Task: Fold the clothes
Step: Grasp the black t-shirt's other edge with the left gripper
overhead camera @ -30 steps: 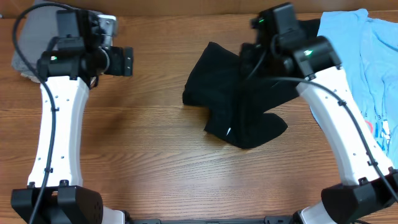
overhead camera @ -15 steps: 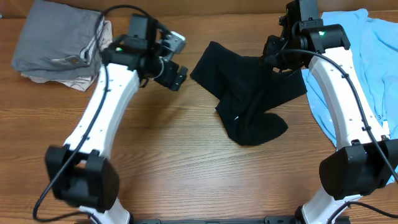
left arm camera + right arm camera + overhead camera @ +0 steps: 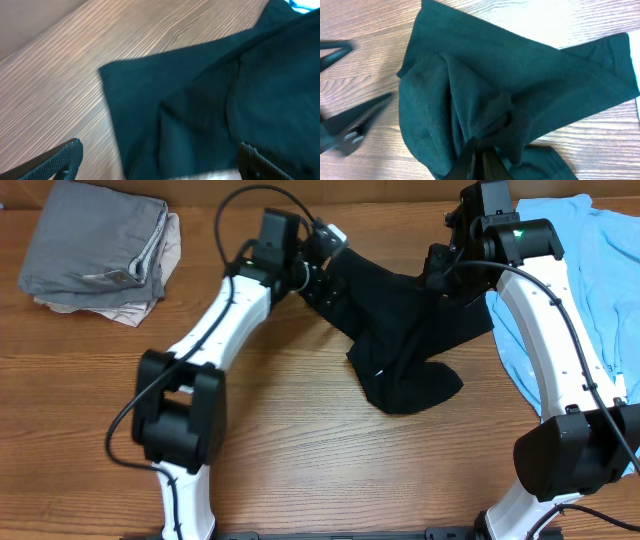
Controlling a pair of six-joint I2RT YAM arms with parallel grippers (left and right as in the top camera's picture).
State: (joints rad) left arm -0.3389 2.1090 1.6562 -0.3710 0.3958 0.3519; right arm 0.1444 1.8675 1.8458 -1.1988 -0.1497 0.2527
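Note:
The black T-shirt (image 3: 400, 340) lies crumpled at the table's middle, a small white label (image 3: 378, 372) showing near its front. My left gripper (image 3: 322, 278) hovers over the shirt's back left corner. In the left wrist view the left gripper (image 3: 157, 167) stands wide open, its fingers (image 3: 60, 160) straddling the shirt's edge (image 3: 200, 100) with nothing held. My right gripper (image 3: 437, 272) is at the shirt's back right. In the right wrist view the right gripper (image 3: 480, 155) is shut on a bunched fold of the shirt (image 3: 470, 75). The light blue tee (image 3: 590, 280) lies spread at the far right.
A folded grey garment (image 3: 95, 240) on a beige one (image 3: 150, 300) sits at the back left corner. The blurred left fingers (image 3: 350, 120) show at the left of the right wrist view. Bare wood (image 3: 300, 450) lies in front of the shirt.
My left arm has swung from the back left across to the black shirt's left corner, jaws opening wider. The right arm lowered its fold a little to the right, then held still.

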